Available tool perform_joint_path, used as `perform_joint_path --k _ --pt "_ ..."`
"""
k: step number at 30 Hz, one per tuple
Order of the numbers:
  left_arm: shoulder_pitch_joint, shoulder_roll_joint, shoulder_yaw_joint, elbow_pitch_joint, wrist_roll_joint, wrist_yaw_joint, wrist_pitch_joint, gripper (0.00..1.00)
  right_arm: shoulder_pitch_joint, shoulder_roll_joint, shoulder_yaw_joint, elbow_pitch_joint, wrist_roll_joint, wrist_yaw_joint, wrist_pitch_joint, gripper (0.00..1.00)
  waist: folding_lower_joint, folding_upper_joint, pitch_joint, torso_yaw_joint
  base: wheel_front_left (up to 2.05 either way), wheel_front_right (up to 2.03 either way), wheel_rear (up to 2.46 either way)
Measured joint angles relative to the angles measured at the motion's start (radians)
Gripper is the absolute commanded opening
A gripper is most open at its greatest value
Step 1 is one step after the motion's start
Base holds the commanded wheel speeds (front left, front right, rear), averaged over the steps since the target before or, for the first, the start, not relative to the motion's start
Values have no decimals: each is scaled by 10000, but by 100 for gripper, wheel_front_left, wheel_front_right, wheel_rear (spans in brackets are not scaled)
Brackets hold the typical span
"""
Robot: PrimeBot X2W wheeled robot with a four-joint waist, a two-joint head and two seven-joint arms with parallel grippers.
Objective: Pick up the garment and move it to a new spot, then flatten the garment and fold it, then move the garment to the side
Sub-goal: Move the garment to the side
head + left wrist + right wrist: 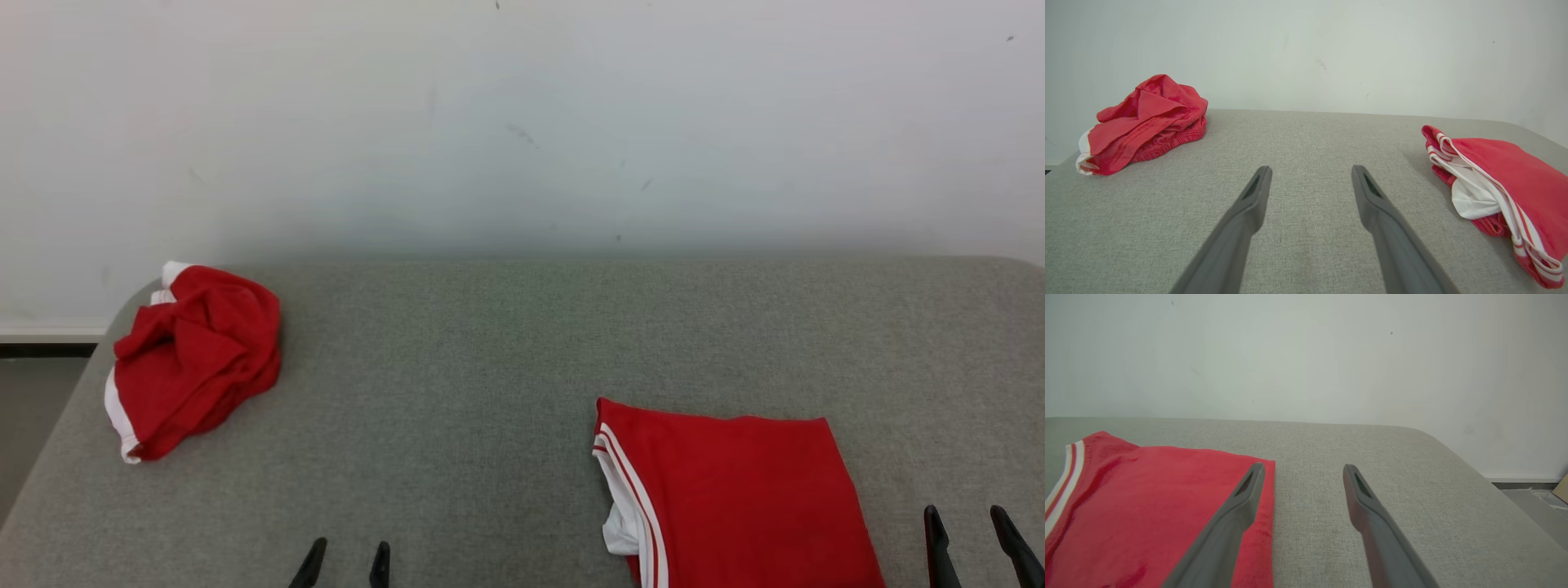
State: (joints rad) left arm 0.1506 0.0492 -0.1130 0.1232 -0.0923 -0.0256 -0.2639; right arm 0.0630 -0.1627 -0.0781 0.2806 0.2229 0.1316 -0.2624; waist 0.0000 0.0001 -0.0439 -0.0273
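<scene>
Pincers both standing wide apart here, nothing between the fingers on either side. The left pincer (349, 549) sits low at the near edge of the grey cloth-covered table (490, 367), pointing out over bare fabric; its own wrist view shows the left pincer (1311, 168) aimed at the open stretch between the two red pieces. Over on the far left corner lies the crumpled garment (196, 359), a red heap with white trim, bunched up near the white wall (522, 122). On the near right lies the folded garment (735, 490), flat and red, with white stripes along its left edge. The right pincer (964, 514) hangs just beside that garment's right edge, and I cannot tell whether a finger touches it.
</scene>
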Motion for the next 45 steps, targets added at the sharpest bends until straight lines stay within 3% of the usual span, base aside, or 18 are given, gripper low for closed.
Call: perform_joint_path --k 4,9,13,18,29,43,44,45 --pt "0 0 4 -25 0 0 0 100 -447 -107 224 -240 767 0 825 100 0 0 41 -3 0 0 0" --pt "-8 0 -33 -48 2 -44 0 100 -1214 -708 525 -725 1881 0 3356 100 0 0 183 54 0 0 0" --pt "-40 0 -88 -25 0 -59 0 100 -1688 -1118 738 -577 2150 0 5509 100 0 0 307 216 0 0 0" --pt "-82 0 -148 12 0 -90 0 100 -2015 -1206 972 -59 2230 0 6765 100 0 0 428 476 0 0 0" --pt "-311 0 -98 58 33 -196 0 100 -2564 -963 869 1453 2449 0 7551 100 1 0 853 1123 0 0 0" --pt "-519 0 -117 104 35 -257 0 100 -3064 -1005 1068 2410 3336 0 8063 100 0 0 1001 1251 0 0 0" --pt "-537 0 -130 98 35 -263 0 100 -3081 -1032 1122 2418 3373 0 8069 85 0 0 1017 1260 0 0 0" --pt "-557 0 -136 96 35 -265 0 100 -3096 -1055 1158 2447 3430 0 8071 48 0 -1 1036 1270 0 0 0"
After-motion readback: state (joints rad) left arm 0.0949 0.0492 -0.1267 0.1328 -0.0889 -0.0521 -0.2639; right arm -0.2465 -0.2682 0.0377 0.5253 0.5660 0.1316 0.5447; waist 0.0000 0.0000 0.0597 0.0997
